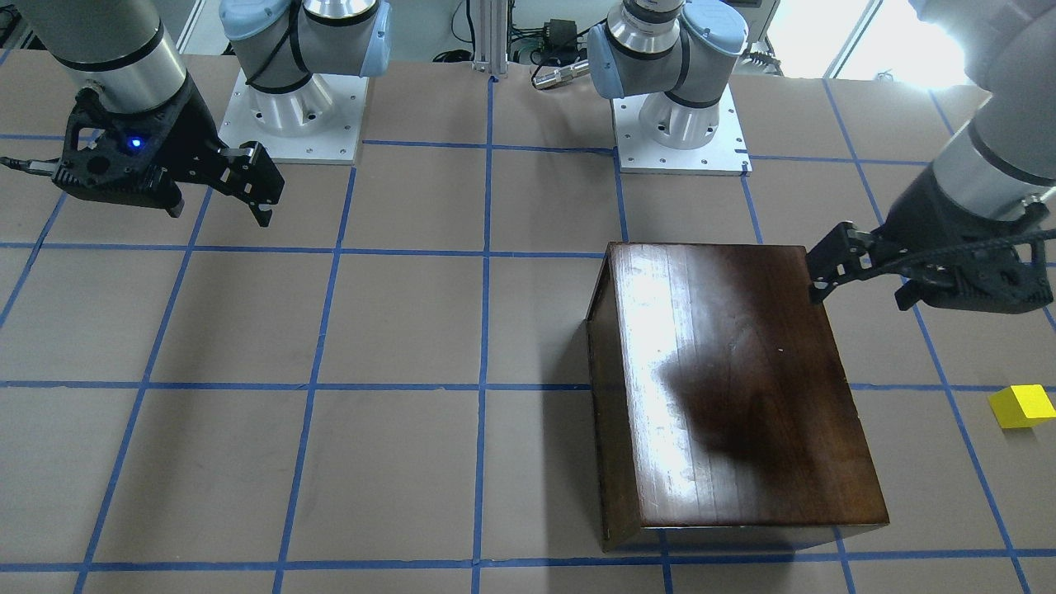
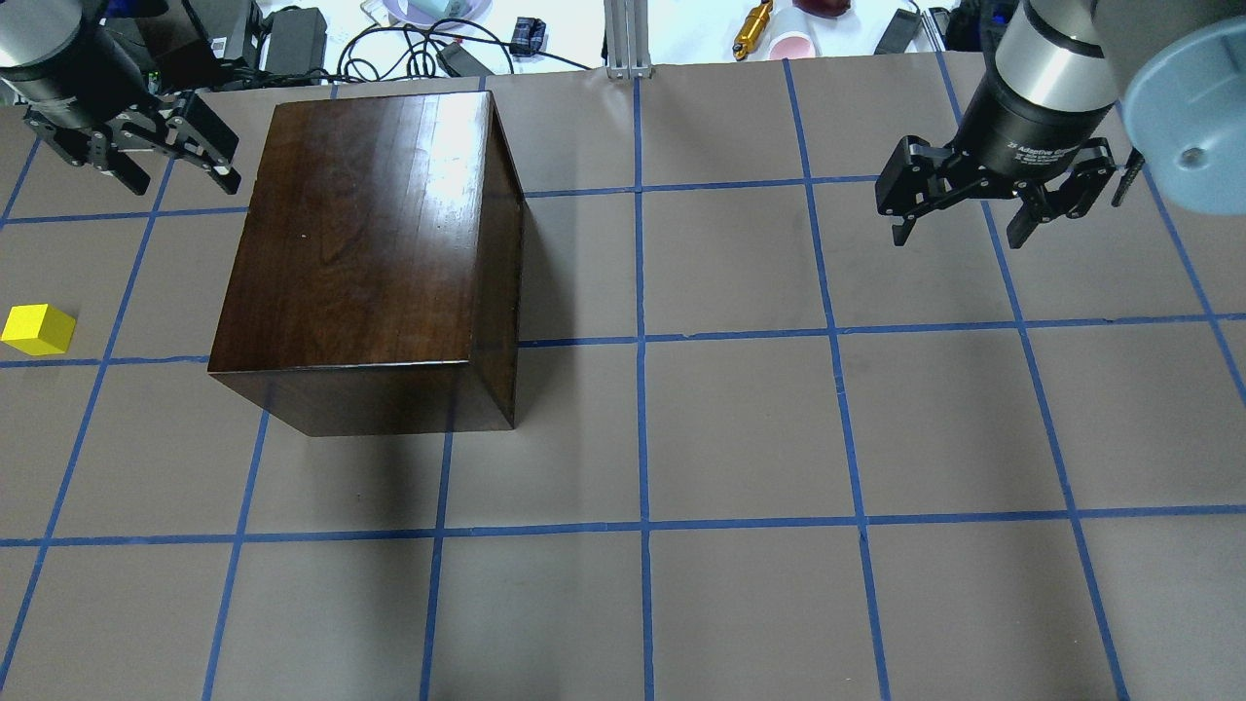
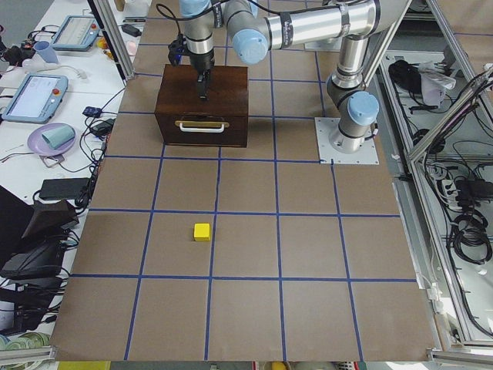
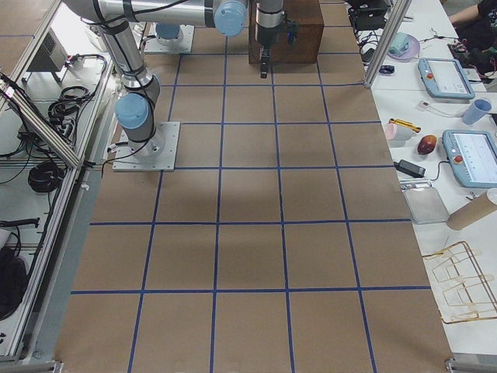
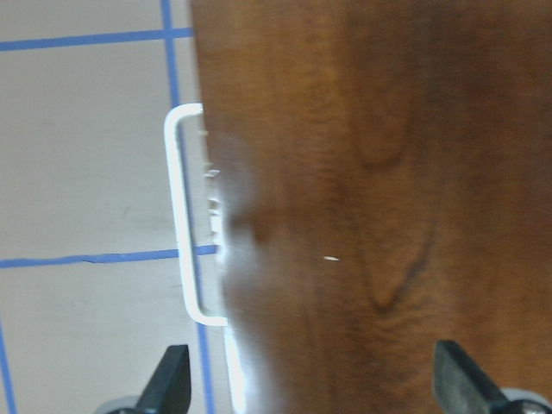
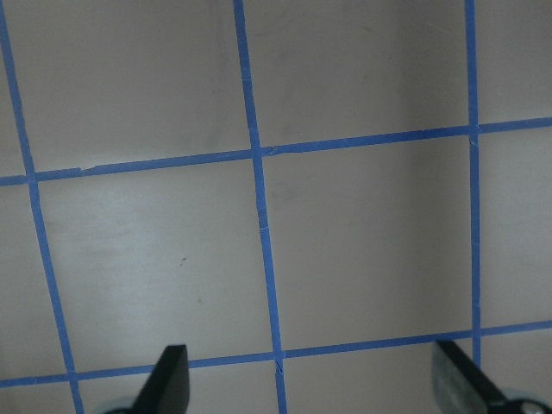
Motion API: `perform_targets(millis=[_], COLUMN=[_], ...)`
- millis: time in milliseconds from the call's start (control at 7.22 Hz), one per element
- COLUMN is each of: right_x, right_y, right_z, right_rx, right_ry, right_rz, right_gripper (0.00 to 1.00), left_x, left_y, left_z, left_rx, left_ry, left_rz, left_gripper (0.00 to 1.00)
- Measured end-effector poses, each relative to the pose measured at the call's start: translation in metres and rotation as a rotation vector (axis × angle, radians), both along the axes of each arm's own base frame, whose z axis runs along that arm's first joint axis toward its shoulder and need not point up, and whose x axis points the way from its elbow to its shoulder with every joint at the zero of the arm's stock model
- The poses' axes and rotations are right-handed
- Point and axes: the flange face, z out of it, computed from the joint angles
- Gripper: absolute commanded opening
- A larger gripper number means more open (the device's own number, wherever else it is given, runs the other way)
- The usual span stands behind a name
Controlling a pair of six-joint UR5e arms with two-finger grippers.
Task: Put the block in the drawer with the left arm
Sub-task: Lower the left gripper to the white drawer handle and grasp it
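Seen from overhead, a glossy dark-brown cabinet [image 2: 360, 234] stands left of centre on a brown table [image 2: 740, 438] gridded with blue tape. The small yellow block [image 2: 37, 329] lies on the table at the far left edge, well apart from the cabinet. The left gripper [image 2: 180, 173] hangs at upper left, just beside the cabinet's top corner, fingers spread, holding nothing. In the left side view the drawer [image 3: 202, 126] sits closed, its pale handle [image 5: 183, 216] facing the block. The right gripper [image 2: 959, 232], upper right, is likewise spread and empty.

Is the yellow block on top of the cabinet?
No, the block sits on the table, apart from the cabinet.
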Motion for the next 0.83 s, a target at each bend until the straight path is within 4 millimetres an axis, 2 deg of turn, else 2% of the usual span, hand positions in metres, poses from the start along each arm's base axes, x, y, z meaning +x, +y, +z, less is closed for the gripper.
perform_targets(millis=[138, 415, 554, 831], right_x=[0.0, 0.0, 0.0, 0.0], right_y=[0.0, 0.0, 0.0, 0.0], right_z=[0.0, 0.0, 0.0, 0.0], right_rx=[0.0, 0.0, 0.0, 0.0], right_ry=[0.0, 0.0, -0.001, -0.001], right_rz=[0.0, 0.0, 0.0, 0.0], right_gripper=[1.0, 1.0, 1.0, 1.0], left_x=[0.029, 0.072, 0.087, 0.098], left_y=[-0.004, -0.009, -0.011, -0.017], left_z=[-0.011, -0.032, -0.042, -0.062], left_rx=[0.002, 0.002, 0.005, 0.018], left_ry=[0.015, 0.062, 0.086, 0.126], left_rz=[-0.014, -0.018, -0.02, -0.041], left_gripper=[1.0, 1.0, 1.0, 1.0])
